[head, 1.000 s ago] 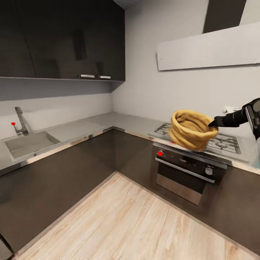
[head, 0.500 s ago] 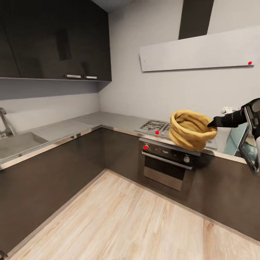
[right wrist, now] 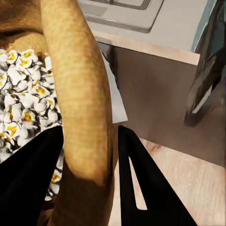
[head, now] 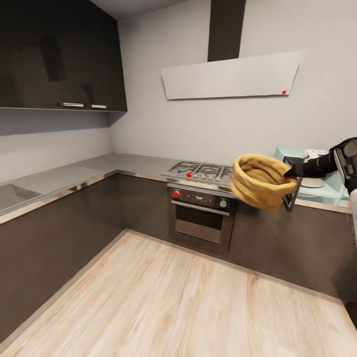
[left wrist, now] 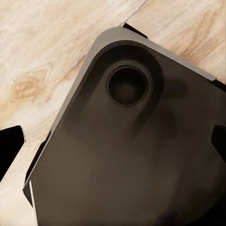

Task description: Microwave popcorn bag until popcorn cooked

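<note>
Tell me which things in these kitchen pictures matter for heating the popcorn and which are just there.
Part of the job:
- popcorn bag, its rim pinched by the right gripper
- popcorn inside it
- microwave, door open
- countertop

Just there:
- gas hob
- built-in oven
- range hood
- wall cabinets

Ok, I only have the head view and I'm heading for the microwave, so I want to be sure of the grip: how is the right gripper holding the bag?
Observer: The right gripper pinches the bag by its rolled rim, one finger inside, one outside.
Operator: Anything in the bag?
Observer: Yes, white and yellow popcorn.
Operator: And the left gripper?
Observer: The left gripper is open, over a dark panel and the wood floor.
</note>
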You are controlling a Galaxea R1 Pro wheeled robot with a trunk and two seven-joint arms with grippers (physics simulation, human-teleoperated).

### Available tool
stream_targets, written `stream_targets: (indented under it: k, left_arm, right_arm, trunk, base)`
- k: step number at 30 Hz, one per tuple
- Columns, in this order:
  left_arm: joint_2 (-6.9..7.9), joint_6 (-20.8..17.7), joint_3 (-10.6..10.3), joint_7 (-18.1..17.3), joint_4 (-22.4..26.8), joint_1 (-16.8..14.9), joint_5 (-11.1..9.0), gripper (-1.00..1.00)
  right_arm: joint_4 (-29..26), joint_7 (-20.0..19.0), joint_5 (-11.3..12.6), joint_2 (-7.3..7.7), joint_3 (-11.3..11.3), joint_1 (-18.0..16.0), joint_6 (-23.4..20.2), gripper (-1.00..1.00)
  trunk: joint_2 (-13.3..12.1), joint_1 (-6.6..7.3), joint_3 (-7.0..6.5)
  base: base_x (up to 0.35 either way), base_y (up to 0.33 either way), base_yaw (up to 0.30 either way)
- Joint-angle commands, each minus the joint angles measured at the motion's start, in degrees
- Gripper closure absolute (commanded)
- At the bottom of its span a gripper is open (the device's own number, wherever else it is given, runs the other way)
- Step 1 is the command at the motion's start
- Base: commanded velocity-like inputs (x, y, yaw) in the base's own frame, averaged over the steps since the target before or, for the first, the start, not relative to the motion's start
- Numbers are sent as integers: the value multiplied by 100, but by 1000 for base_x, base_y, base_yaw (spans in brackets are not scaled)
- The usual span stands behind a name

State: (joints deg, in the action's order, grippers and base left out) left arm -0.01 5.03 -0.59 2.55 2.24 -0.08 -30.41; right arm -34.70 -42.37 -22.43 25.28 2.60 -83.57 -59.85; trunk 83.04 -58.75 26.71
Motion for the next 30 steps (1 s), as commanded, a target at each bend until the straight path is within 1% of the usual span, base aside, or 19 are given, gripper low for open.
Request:
stream_targets:
  k: [1, 2, 4, 6, 12, 14, 16, 30]
  left_arm:
    - [2, 8, -15, 15, 4, 0, -7, -100]
    - [-4, 7, -23, 11, 4, 0, -8, -100]
    - [-7, 6, -21, 11, 4, 0, -9, -100]
    - [-8, 6, -7, 16, 4, 0, -9, -100]
    - [-16, 10, 6, 17, 4, 0, -6, -100]
    - [-15, 14, 6, 17, 4, 0, -7, -100]
    - [-16, 9, 6, 17, 4, 0, -7, -100]
    - [-8, 7, 6, 17, -4, 0, -9, -100]
  right_arm:
    - [-13, -52, -65, -32, 20, -3, -15, 100]
    - [-17, -52, -62, -59, -16, -2, -15, 100]
    - [-25, -52, -51, -128, -190, -2, -15, 100]
    - [-26, -52, -43, -163, -259, -1, -15, 100]
    - [-20, -52, -20, -169, -274, -1, -15, 100]
    - [-19, -52, -37, -147, -284, -1, -15, 100]
    - [-18, -52, -41, -117, -286, -1, -15, 100]
    - [25, -52, -43, -88, -286, -1, -15, 100]
  trunk:
    - [4, 2, 6]
    - [4, 2, 6]
    - [4, 2, 6]
    - [4, 2, 6]
    - [4, 2, 6]
    - [4, 2, 6]
    - [4, 2, 6]
    - [4, 2, 6]
  base:
    - [-69, 0, -214]
    - [-28, 0, -88]
    - [-96, 0, -32]
    - [-291, 0, -6]
    - [-339, 0, -1]
    - [-346, 0, -121]
    - [-346, 0, -227]
    - [-345, 0, -265]
